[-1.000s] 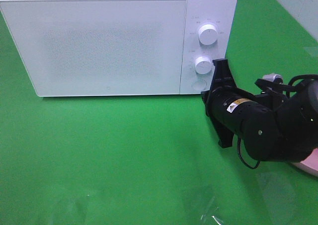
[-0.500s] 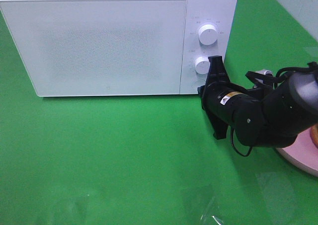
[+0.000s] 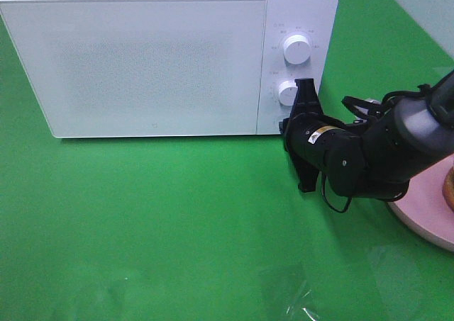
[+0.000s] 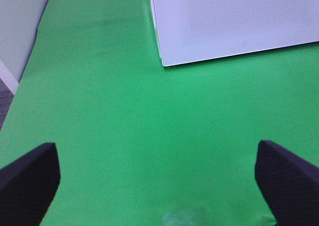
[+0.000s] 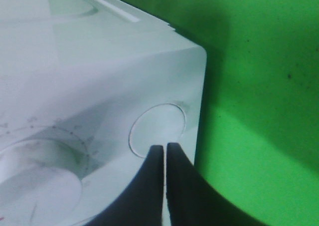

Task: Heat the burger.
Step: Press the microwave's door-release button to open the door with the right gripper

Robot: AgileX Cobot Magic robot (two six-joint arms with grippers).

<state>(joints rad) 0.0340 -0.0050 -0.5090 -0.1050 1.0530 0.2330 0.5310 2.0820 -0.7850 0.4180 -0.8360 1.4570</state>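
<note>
Only a thin golden-brown edge of the burger (image 3: 449, 186) shows at the far right, resting on the pink plate (image 3: 425, 218); my right arm covers part of the plate. The white microwave (image 3: 156, 59) stands at the back with its door closed. My right gripper (image 3: 286, 127) is shut, and its tips (image 5: 163, 147) rest against the round button (image 5: 158, 126) at the lower right corner of the microwave's control panel. My left gripper (image 4: 159, 186) is open over bare green cloth in front of the microwave's left corner (image 4: 164, 62), and it holds nothing.
Two white knobs (image 3: 296, 49) (image 3: 287, 92) sit above the button on the panel. A green cloth (image 3: 177, 222) covers the table. A crumpled clear film (image 3: 301, 308) lies near the front edge.
My right arm has moved left and toward the microwave, bringing its shut tips onto the round button. More of the pink plate and the burger's edge now show behind it.
</note>
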